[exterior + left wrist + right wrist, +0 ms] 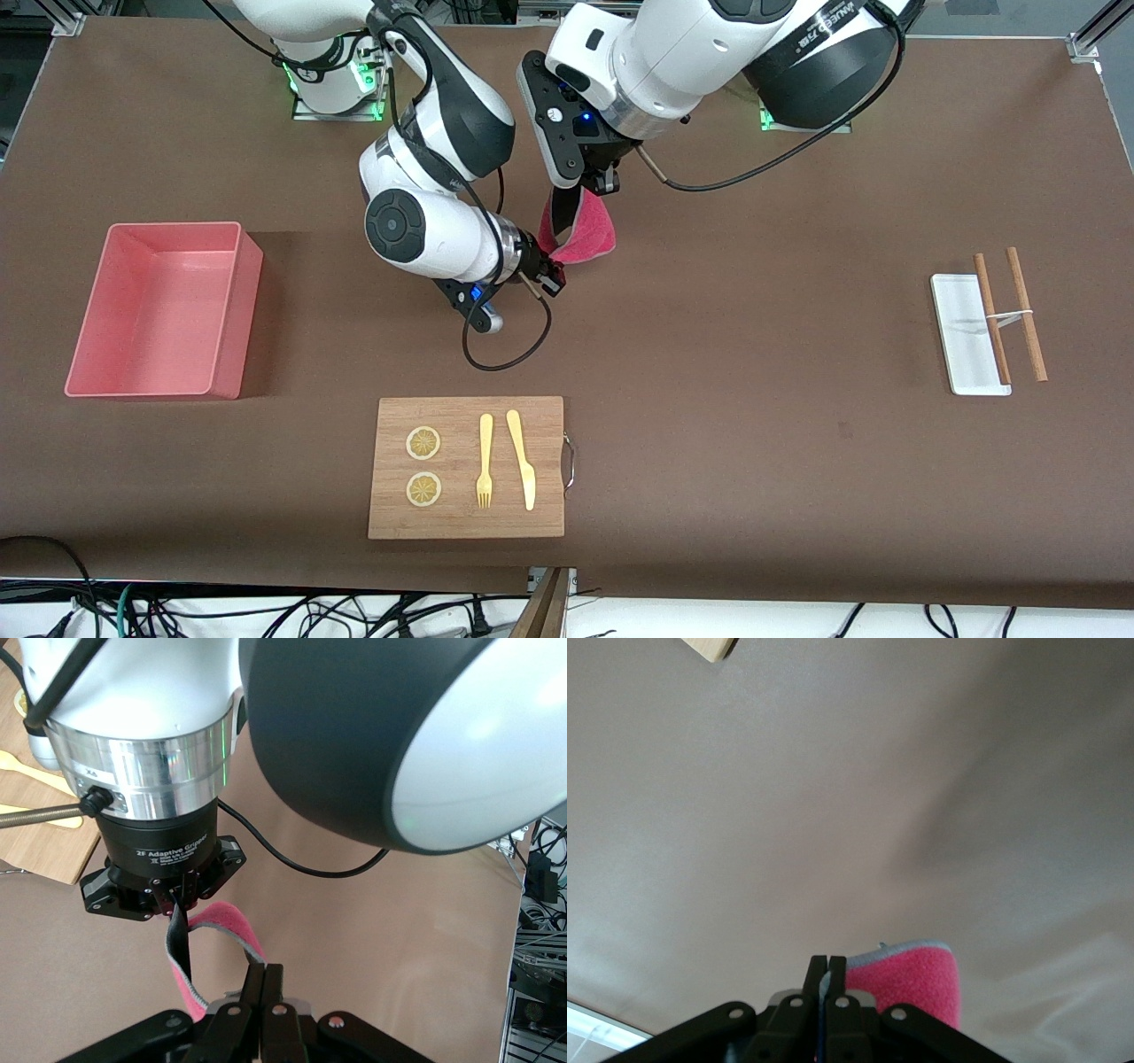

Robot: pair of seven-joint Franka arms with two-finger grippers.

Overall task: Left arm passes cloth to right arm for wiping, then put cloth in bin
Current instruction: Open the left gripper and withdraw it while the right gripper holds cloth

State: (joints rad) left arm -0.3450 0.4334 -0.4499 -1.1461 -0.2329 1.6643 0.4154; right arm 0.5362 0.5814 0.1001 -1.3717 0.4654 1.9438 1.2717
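Hanging cloth, pinched by left gripper, right gripper

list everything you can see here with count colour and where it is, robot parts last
cloth: 1, magenta-red with dark reverse, in the air over the table's middle, gripped at both ends
bin: 1, salmon-pink, toward the right arm's end
wooden board: 1, light brown, nearest the front camera
lemon slices: 2, yellow, on the board
fork: 1, pale yellow, on the board
knife: 1, pale yellow, on the board beside the fork
white tray: 1, white, toward the left arm's end
wooden sticks: 2, brown, one across the tray, one beside it
left gripper: 1, black, shut on the cloth's upper end
right gripper: 1, black, shut on its lower end
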